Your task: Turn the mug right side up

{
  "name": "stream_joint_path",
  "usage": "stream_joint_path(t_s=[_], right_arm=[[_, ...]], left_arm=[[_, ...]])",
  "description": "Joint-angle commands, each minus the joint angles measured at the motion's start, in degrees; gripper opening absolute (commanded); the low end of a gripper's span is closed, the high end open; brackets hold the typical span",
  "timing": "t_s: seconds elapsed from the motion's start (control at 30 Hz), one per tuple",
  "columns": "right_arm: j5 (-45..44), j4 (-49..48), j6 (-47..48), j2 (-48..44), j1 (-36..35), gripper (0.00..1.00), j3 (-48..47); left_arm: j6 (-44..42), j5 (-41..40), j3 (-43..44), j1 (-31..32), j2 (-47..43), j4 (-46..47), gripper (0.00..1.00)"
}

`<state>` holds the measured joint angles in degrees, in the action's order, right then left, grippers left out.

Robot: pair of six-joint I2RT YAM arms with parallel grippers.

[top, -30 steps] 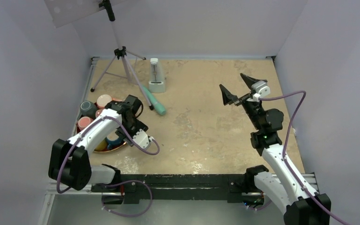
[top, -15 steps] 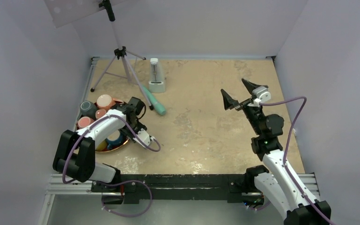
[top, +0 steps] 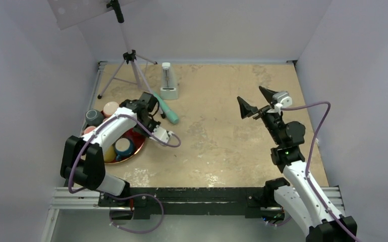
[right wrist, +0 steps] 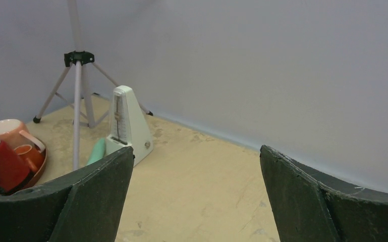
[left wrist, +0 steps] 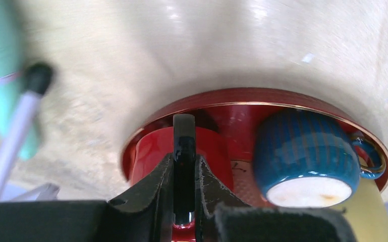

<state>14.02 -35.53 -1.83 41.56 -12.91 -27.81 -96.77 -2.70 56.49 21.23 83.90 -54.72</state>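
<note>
A red mug (left wrist: 151,156) with a glossy dark handle (left wrist: 184,136) sits at the red tray (left wrist: 262,96), seen close up in the left wrist view. My left gripper (left wrist: 184,161) is shut on that handle, with a jaw pressed against each side. From the right wrist view the red mug (right wrist: 2,164) looks tilted, next to an orange mug (right wrist: 28,154). In the top view the left gripper (top: 140,126) reaches over the tray's (top: 131,154) far right part and hides the mug. My right gripper (top: 255,100) hangs open above the table's right side, holding nothing.
The tray also holds a blue striped mug (left wrist: 305,151) standing upside down, a yellow one (left wrist: 371,217), a pink one (top: 111,108) and a dark one (top: 94,117). A teal object (top: 166,111), a white metronome (top: 168,83) and a tripod (top: 129,60) stand behind.
My left gripper has closed onto the red mug's handle and its wrist has swung toward the back over the tray. The right arm has shifted only slightly and stays open.
</note>
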Motion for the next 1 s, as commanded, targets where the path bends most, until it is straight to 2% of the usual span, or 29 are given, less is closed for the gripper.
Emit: stream_joint_path(t_s=[0.0,0.1,0.2,0.4,0.5,0.57,0.7,0.87,0.97], right_arm=[[0.7,2.4,-5.7,2.7,-1.0,0.99,-4.4],[1.1,2.4,-9.4,6.5,-3.7,0.99,-6.1],[-1.0,2.9,-11.1,12.0,-9.9,0.99,-8.2],[7.1,2.5,-20.3,25.8,-15.2,0.99,-13.9],[10.0,6.7,-23.4,32.3,-16.8,0.99,-20.2],[14.1,5.8,-26.1,36.4,-17.9,0.98,-22.9],[24.5,-0.3,-31.3,41.3,-19.7,0.99,-25.5],[28.0,-0.9,-33.0,46.1,-20.0,0.97,-28.8],[32.3,-4.6,-35.7,48.9,-20.6,0.90,-30.4]], left_arm=[[18.8,9.1,15.7,0.1,0.5,-3.6,0.00],[30.6,12.4,22.3,-0.7,1.7,-5.4,0.00],[42.7,17.1,24.5,-2.6,1.5,-1.7,0.00],[79.2,32.9,34.8,-9.1,4.0,4.0,0.00],[93.9,39.1,33.5,-9.4,2.4,11.4,0.00],[101.4,43.7,32.4,-9.4,1.5,16.6,0.00],[108.0,49.8,34.1,-9.1,2.7,19.0,0.00],[110.8,52.7,34.9,-8.4,3.1,21.4,0.00],[111.3,53.4,34.9,-7.3,3.3,22.3,0.00]])
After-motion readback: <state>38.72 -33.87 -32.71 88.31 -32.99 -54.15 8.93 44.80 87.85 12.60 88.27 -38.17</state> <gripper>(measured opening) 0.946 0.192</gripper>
